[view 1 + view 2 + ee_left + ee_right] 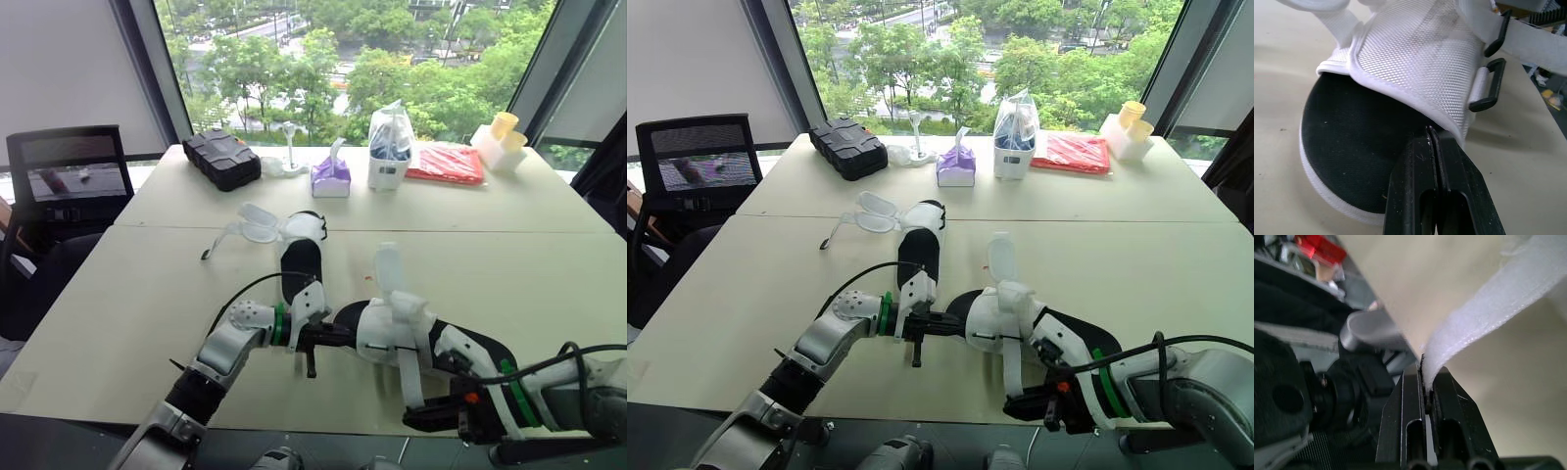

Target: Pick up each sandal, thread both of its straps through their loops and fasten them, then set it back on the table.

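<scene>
White mesh sandal (pixel 1415 63) edge in left pincer (pixel 1436 142); right pincer (pixel 1425 368) pinches strap (pixel 1488 308).

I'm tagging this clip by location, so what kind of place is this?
Probably an upper-floor office or meeting room: pale beige tables pushed together, a black mesh office chair, and tall windows looking down on treetops and a street.

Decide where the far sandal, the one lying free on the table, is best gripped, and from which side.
Probably the white upper at the far sandal's far end, taken from above: it stands up from the flat black footbed, giving a pincer an edge to close on. The open straps splayed to the robot's left look floppy.
</scene>
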